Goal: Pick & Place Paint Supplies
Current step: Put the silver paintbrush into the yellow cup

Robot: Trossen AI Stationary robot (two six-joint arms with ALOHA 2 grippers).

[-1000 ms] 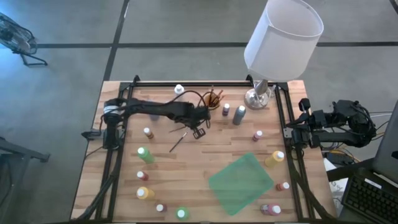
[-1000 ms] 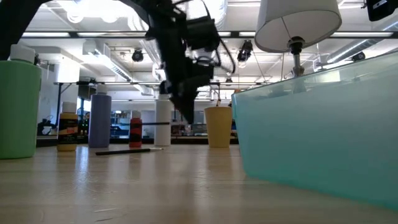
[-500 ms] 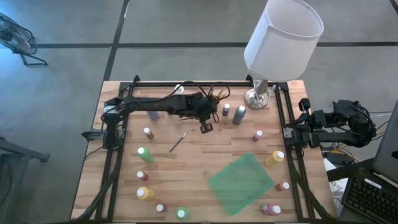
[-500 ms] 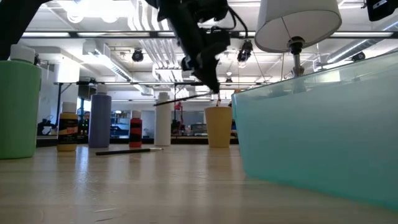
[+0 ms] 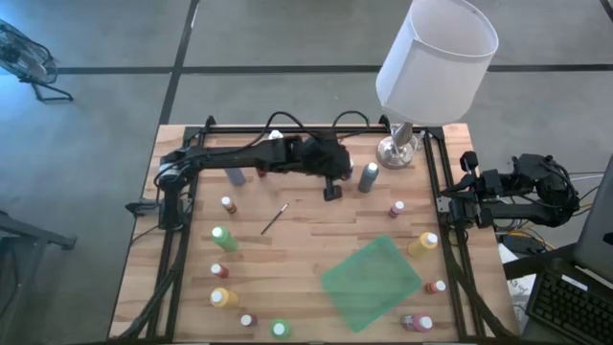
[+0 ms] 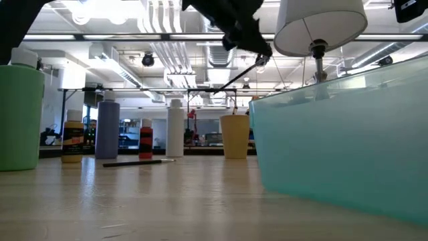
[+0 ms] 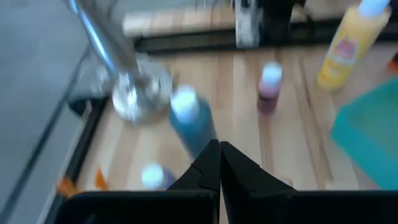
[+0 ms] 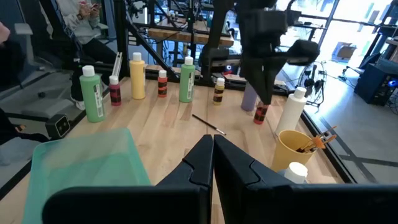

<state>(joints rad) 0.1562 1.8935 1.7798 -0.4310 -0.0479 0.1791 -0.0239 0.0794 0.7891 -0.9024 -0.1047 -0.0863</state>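
A: What has changed?

B: The left arm has swung from mid-desk out toward the far right, and its left gripper (image 5: 332, 190) now hangs high near the lamp (image 5: 436, 53). Its jaws are clenched on a thin brush (image 6: 237, 77), which was level a moment ago and now slants down from them, clear of the desk.

A: What does that mean for the job?

B: One brush is lifted and looks bound for the yellow cup (image 8: 298, 149) at the far side, which already holds brushes. A second brush (image 5: 275, 218) lies untouched left of centre, so that pickup remains. No bottle sits in the green tray (image 5: 371, 283) at the near right.

A: And the right arm?

B: It waits off the right edge, with the right gripper (image 8: 208, 140) clenched on nothing.

A: The surface?

B: A wooden plank desk (image 5: 316, 240) with a dark frame. Bottles stand scattered along the left, near and right sides, with a blue one (image 5: 369, 177) just right of the left gripper.

A: The room?

B: A grey concrete floor and a fan (image 5: 24, 57) at far left. A seated person (image 8: 81, 18) shows beyond the desk in the right wrist view.
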